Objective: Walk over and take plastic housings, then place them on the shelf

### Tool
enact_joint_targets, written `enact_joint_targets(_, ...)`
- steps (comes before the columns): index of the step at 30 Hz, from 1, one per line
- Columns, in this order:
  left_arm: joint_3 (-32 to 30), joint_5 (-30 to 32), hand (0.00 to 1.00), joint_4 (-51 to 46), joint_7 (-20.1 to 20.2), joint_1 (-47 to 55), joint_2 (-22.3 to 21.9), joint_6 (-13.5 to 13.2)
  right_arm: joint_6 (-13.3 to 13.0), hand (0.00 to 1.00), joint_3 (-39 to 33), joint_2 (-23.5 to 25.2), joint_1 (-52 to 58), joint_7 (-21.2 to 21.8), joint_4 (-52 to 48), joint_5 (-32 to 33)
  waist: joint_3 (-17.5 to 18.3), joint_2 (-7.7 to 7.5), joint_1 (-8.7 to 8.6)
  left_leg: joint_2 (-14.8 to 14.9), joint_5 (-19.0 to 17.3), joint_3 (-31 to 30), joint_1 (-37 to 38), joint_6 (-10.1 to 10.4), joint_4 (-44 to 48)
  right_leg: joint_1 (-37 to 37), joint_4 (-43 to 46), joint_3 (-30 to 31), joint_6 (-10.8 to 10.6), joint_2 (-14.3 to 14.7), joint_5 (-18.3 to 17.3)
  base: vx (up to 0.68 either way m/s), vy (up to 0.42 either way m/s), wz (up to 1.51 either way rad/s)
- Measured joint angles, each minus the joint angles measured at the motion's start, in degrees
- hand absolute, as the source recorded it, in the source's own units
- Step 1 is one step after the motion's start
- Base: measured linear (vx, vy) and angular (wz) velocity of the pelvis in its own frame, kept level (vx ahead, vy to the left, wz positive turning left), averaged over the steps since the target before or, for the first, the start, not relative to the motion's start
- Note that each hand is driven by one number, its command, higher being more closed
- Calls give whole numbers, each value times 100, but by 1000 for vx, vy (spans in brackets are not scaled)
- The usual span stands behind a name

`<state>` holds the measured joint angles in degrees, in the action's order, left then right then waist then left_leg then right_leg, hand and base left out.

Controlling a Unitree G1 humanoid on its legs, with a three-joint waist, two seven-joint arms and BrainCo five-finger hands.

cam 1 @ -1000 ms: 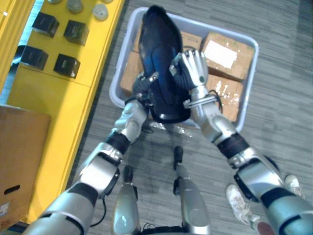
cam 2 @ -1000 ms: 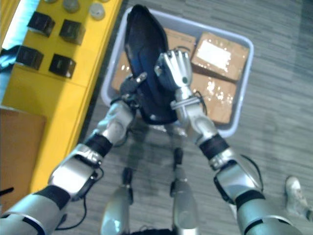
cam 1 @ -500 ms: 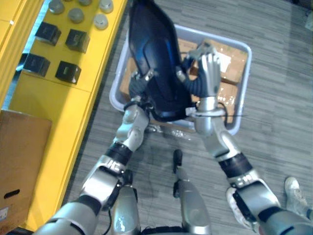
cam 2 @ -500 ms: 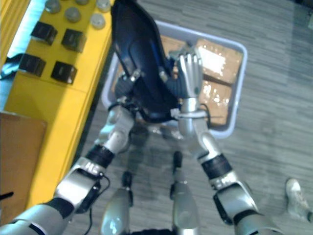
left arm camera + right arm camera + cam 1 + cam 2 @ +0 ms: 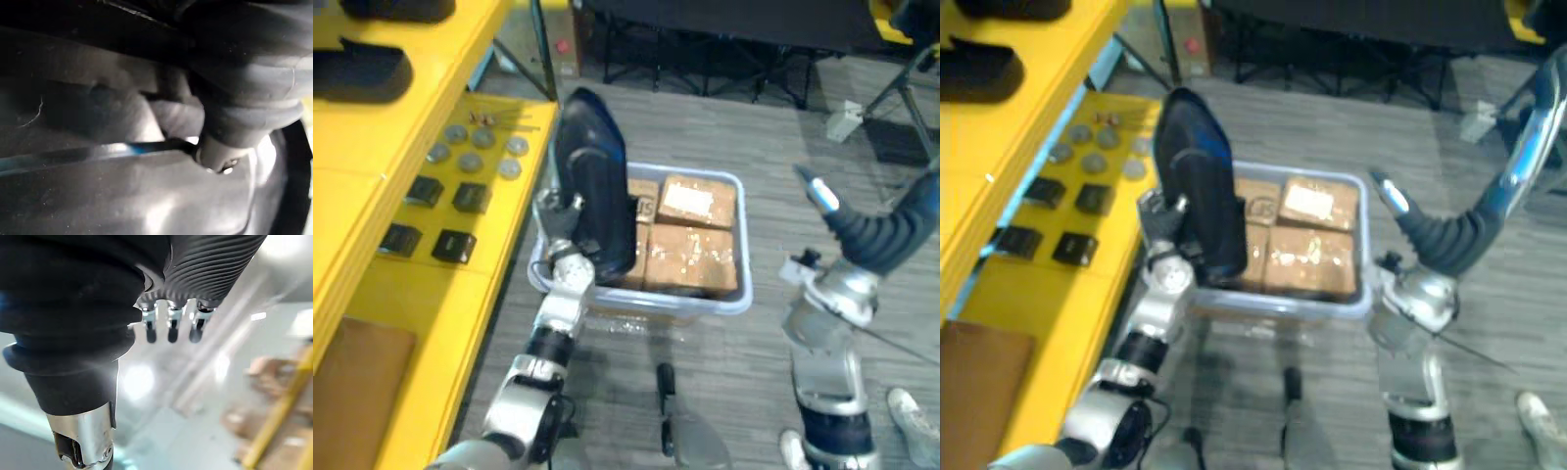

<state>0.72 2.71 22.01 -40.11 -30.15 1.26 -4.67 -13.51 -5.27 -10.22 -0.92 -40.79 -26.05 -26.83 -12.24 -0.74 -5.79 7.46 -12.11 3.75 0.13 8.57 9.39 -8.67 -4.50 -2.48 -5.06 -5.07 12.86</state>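
Observation:
A black plastic housing [image 5: 592,196] stands upright over the left end of a grey bin [image 5: 705,302]. My left hand [image 5: 556,217] is curled on the housing's lower left edge and carries it alone. In the left wrist view the housing's dark inner surface [image 5: 98,196] lies right against the thumb [image 5: 244,107]. My right hand [image 5: 871,235] is raised to the right of the bin, apart from the housing. Its fingers [image 5: 168,328] are straight and hold nothing.
Four taped cardboard boxes [image 5: 690,235] lie in the bin. A yellow shelf [image 5: 372,284] runs along the left with small black boxes [image 5: 435,191], grey discs [image 5: 475,157] and dark housings [image 5: 367,73] higher up. A brown carton [image 5: 352,382] sits at lower left. Folding cot legs stand behind.
My right hand has let go of the housing, opened and swung out to the right. The left hand still holds the housing. The camera has tipped up, so the whole view has shifted.

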Motion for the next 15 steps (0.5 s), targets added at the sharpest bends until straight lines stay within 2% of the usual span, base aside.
enact_joint_targets(3, -224, 13, 100, -653, -7, 627, -4, -88, -31, 0, -319, 293, 698, 340, 433, 751, 158, 132, -93, -2, 8, 31, 157, -12, -98, 82, 0, 16, -10, 3, -33, 5, 20, -6)
enact_joint_targets(5, -373, 10, 100, -1217, 52, 1279, -49, -187, -14, 0, -622, 512, 1228, 667, 1196, 1379, 313, 194, -106, -10, 10, 154, 209, -17, -139, 89, -1, 109, -15, 8, -38, -18, 20, -19)
enact_joint_targets(6, -397, 10, 100, -1341, 67, 1407, -89, -207, -10, 0, -707, 584, 1351, 738, 1368, 1516, 334, 208, -107, -14, 10, 155, 215, -17, -144, 91, -1, 110, -15, 5, -38, -24, 15, -8)
enact_joint_targets(8, -435, -3, 100, -1660, 225, 1860, -231, -325, 83, 0, -923, 823, 1638, 1075, 1938, 2209, 370, 225, -106, -9, 12, 171, 323, -20, -184, 180, -3, 118, -15, 13, -45, -15, 4, -1)
enact_joint_targets(11, -422, -8, 100, -1869, 485, 2248, -341, -362, 103, 0, -987, 887, 1657, 1377, 2475, 2908, 510, 233, -102, -14, 11, 207, 372, -21, -196, 203, -5, 137, -16, 11, -75, -45, 6, -5)
enact_joint_targets(15, -412, 5, 100, -2138, 568, 2512, -418, -434, 105, 0, -983, 937, 1612, 1598, 2733, 3327, 623, 266, -43, -9, 15, 178, 373, -24, -197, 220, -5, 111, 6, 10, -111, -47, 2, 3)
